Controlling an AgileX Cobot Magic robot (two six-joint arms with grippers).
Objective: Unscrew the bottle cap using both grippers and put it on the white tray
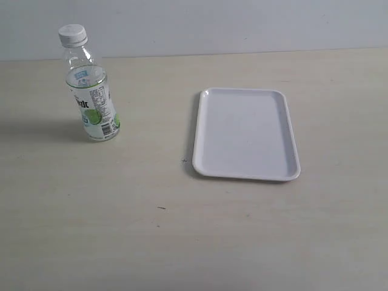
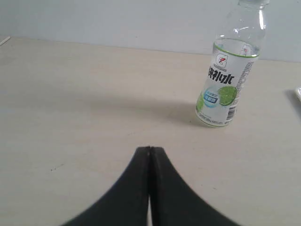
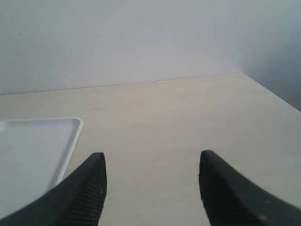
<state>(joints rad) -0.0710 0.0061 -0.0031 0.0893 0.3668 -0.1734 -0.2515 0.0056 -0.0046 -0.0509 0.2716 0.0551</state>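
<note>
The bottle (image 1: pixel 92 91) stands upright at the back left of the table, its white ribbed bottle cap (image 1: pixel 73 35) screwed on top. The white tray (image 1: pixel 245 133) lies flat right of centre with nothing on it. Neither gripper shows in the exterior view. In the left wrist view my left gripper (image 2: pixel 150 149) is shut with nothing in it, well short of the bottle (image 2: pixel 226 84), whose cap (image 2: pixel 253 3) is cut off by the frame edge. My right gripper (image 3: pixel 151 162) is open over bare table, with a corner of the tray (image 3: pixel 33 150) beside one finger.
The pale wooden table (image 1: pixel 182 230) ends at a light grey wall along the back. A few small dark specks (image 1: pixel 161 208) mark the tabletop in front of the tray. In the right wrist view the table's side edge (image 3: pixel 277 96) runs close by.
</note>
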